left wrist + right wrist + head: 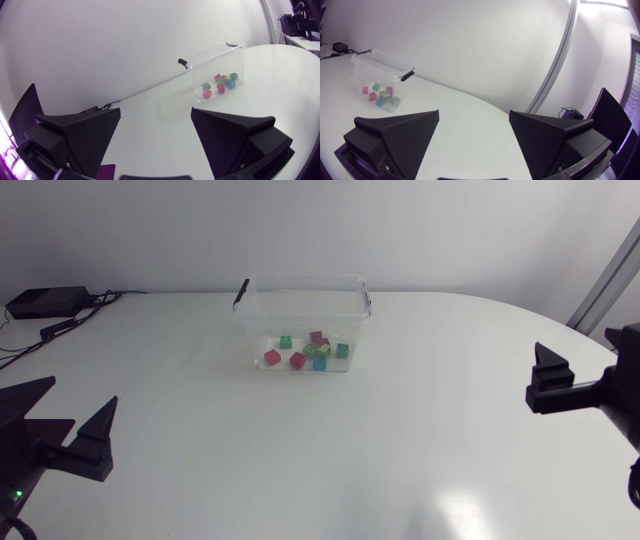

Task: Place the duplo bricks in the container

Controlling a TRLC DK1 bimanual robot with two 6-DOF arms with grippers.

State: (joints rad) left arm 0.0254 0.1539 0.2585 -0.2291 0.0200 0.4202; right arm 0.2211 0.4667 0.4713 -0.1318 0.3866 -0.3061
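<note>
Across the whole head view runs the white counter [330,470], with both of my arms at its near corners, one at each side edge.

Left end effector [156,110]: raised above the near left corner, fingers spread wide apart, nothing between them, only bare counter in the gap. It is well apart from the container.

Right end effector [474,112]: at the right edge, fingers likewise wide apart and gripping nothing. It is also well apart from the container.

Container [300,310]: a clear plastic box with no lid and a black latch on each short side. It stands upright toward the far side of the counter, roughly midway between my arms.

Black box [45,302]: at the far left corner, with cables trailing from it along the counter.

Duplo bricks [312,350]: all lie inside the container on its floor, in a loose cluster. Two red [272,357] sit at the near side, a green [286,341] and a magenta [317,337] behind them, a blue [320,363] and a teal [342,350] toward the right wall.
</note>
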